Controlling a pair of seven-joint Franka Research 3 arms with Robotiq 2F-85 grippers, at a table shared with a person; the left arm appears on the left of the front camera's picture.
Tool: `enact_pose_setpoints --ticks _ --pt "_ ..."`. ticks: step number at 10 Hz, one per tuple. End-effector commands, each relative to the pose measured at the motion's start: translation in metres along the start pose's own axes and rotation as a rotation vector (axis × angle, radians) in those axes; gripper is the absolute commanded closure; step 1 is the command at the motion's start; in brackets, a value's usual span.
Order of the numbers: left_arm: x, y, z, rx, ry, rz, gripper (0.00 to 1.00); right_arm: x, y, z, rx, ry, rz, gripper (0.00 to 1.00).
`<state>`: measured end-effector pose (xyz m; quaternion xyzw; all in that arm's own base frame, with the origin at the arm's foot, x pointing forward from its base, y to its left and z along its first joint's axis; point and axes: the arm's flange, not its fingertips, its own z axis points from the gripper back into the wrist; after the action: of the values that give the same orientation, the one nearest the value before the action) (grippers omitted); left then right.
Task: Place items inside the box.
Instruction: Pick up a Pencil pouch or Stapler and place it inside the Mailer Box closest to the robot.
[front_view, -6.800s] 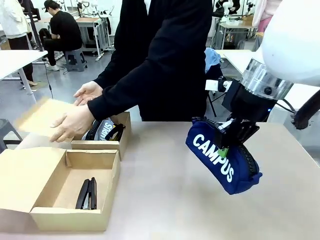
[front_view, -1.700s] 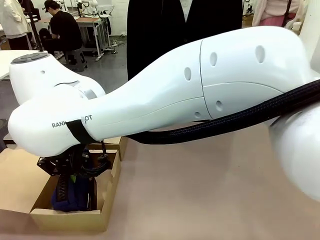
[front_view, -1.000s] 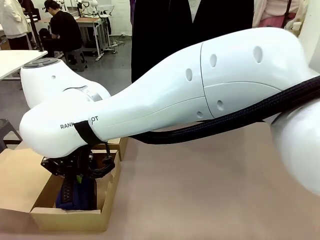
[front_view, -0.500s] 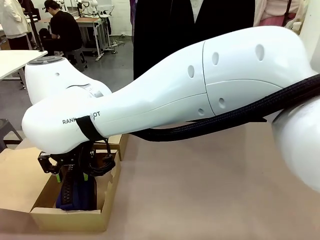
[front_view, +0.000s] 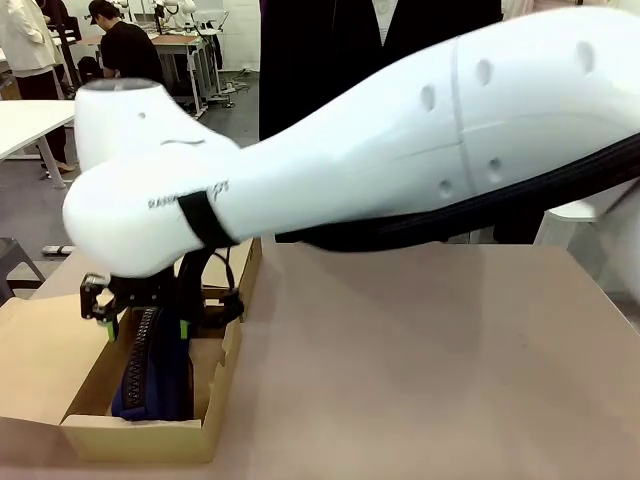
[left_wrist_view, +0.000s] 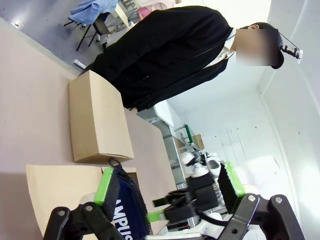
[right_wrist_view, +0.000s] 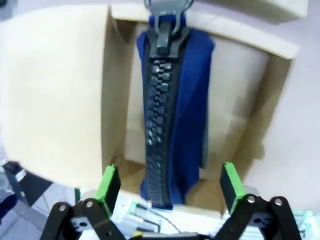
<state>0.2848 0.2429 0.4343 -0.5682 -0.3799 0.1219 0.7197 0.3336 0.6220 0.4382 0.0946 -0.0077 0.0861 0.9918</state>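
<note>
The navy zip pouch (front_view: 150, 375) stands on its edge, zipper up, inside the open cardboard box (front_view: 140, 438) at the table's front left. My right gripper (front_view: 140, 312) hangs open just above it, a finger on either side and clear of the fabric. In the right wrist view the pouch (right_wrist_view: 172, 110) lies lengthwise in the box (right_wrist_view: 235, 110), below my open right gripper (right_wrist_view: 168, 184). My left gripper (left_wrist_view: 166, 180) is open and holds nothing. Past its left finger, the left wrist view shows the pouch (left_wrist_view: 127, 205) with part of its white lettering and the box's flap (left_wrist_view: 55, 185).
A second cardboard box (left_wrist_view: 95, 120), closed, sits on the table behind the open one. A person in a black coat (left_wrist_view: 165, 50) stands at the far side. My right arm (front_view: 400, 150) stretches across the whole table. The box's open lid (front_view: 40, 355) lies flat at the left.
My right gripper has let go of the navy pouch and risen a little above the box. The pouch stays standing inside.
</note>
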Motion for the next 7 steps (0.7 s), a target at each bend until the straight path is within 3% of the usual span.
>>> enact_pose_setpoints --ticks 1,2,4,7 --pt "0.000 -0.001 -0.002 -0.024 -0.020 -0.017 0.00 -0.029 -0.074 0.062 0.120 0.042 0.059 0.00" --pt "0.000 -0.001 -0.002 -0.024 -0.020 -0.017 0.00 -0.044 -0.112 0.092 0.250 0.107 0.132 0.00" --pt "0.000 -0.001 -0.002 -0.024 -0.020 -0.017 0.00 -0.075 -0.195 0.135 0.404 0.063 0.172 0.00" --pt "0.000 -0.001 -0.002 -0.024 -0.020 -0.017 0.00 -0.118 -0.300 0.160 0.603 -0.025 0.093 0.00"
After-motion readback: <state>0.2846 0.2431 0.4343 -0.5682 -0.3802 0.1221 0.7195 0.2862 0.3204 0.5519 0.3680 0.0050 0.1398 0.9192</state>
